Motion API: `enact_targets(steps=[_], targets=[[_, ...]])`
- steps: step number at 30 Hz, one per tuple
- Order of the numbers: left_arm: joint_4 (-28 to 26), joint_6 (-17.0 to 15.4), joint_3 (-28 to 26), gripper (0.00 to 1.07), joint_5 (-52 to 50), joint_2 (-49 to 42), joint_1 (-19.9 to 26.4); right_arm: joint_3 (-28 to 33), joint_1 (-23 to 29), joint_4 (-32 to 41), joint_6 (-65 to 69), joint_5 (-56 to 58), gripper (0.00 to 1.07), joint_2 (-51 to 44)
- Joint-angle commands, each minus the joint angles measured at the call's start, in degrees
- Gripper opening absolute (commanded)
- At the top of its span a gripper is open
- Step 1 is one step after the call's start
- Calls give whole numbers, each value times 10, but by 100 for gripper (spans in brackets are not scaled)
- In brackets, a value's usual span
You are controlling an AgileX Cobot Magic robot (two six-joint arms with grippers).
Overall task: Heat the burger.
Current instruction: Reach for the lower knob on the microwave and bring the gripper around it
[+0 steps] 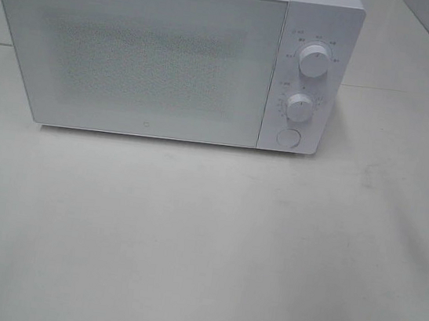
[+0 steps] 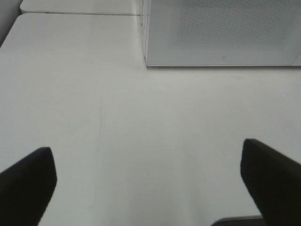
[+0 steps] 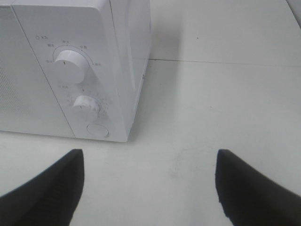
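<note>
On the white table [image 1: 188, 244] there's the microwave [image 1: 322, 12], door [image 1: 133, 55] shut, and at the front the edge of something dark, round-cornered. The burger isn't in any view: not on the table out front, not visible thru the frosted door panel. So can't say where it is; maybe inside, maybe out of frame.

L gripper [image 2: 146, 157] hangs over bare table in front of the microwave's left end, fingers spread wide, nothing btwn them. R gripper [image 3: 149, 162] sits off to the right of the control panel, fingers also spread w/ nothing held. In the high view only a dark bit of that arm shows at the right edge.

Handling, as a guess: a burger is light and soft, squashes easily, and its layers slide. Best taken low across the bun sides w/ a gentle squeeze, no top-down press.

In the way: the shut door, first of all. Upper knob [image 1: 316, 57], lower knob [image 1: 300, 107] and round button [image 1: 288, 137] sit on the right panel, nearer R gripper. The button prob opens the door.
</note>
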Motion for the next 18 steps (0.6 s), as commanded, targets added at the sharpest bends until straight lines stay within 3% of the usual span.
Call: enact_targets(steps=[1, 10, 18], targets=[[1, 1, 1, 100, -6, -10, 1, -6, 1, 0, -2, -42, 75, 21], [1, 1, 1, 100, -6, -10, 1, -5, 1, -1, -1, -171, 75, 108], [1, 1, 1, 100, -6, -10, 1, 60, 1, 3, 0, -337, 75, 151]])
